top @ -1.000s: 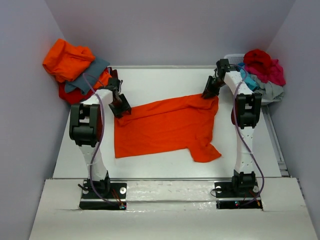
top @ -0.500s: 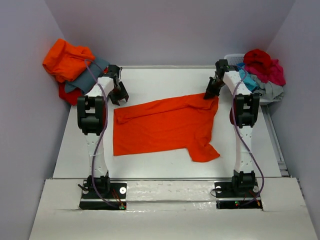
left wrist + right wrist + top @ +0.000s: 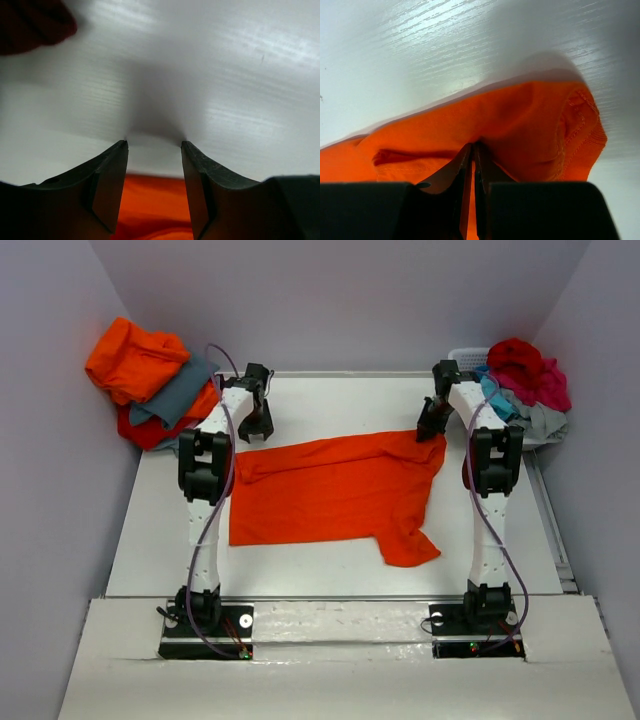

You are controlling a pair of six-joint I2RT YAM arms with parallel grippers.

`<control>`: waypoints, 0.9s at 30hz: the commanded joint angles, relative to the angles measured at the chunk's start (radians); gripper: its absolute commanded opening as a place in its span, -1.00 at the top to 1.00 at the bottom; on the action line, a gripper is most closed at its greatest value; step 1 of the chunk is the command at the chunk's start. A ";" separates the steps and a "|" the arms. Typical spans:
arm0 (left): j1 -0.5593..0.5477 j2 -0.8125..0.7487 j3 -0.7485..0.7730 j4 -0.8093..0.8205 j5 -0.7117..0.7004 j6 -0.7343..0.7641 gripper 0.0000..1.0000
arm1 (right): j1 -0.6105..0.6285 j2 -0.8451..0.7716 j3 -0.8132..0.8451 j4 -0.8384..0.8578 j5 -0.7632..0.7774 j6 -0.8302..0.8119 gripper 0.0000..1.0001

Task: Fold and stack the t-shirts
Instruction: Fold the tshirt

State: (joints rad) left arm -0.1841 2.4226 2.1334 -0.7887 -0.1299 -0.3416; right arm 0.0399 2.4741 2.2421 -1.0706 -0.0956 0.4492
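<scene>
Since a second ago, left gripper (image 3: pixel 257 426) off the orange t-shirt (image 3: pixel 330 490), moved farther back, jaws open over the surface (image 3: pixel 340 405), right gripper (image 3: pixel 431 430) jaws now clamped on the shirt's far-right corner.

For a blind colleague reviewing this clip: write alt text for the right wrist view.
The right gripper is shut on a pinched fold of an orange t-shirt, near its stitched hem corner. The cloth bunches across the lower frame, with the white table beyond it.
</scene>
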 commanded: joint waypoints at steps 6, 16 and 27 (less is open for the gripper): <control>-0.008 -0.319 -0.197 0.025 -0.131 0.009 -0.19 | -0.008 -0.070 -0.062 -0.009 0.071 0.003 0.76; -0.008 -0.384 -0.274 -0.023 -0.086 -0.014 -0.21 | -0.026 -0.116 -0.104 0.006 0.085 -0.001 0.77; -0.008 -0.470 -0.590 0.104 0.018 -0.057 -0.19 | -0.035 -0.159 -0.177 0.032 0.083 0.003 0.77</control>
State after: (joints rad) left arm -0.1944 2.0499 1.5917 -0.7265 -0.1349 -0.3779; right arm 0.0383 2.3886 2.0918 -1.0554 -0.0547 0.4408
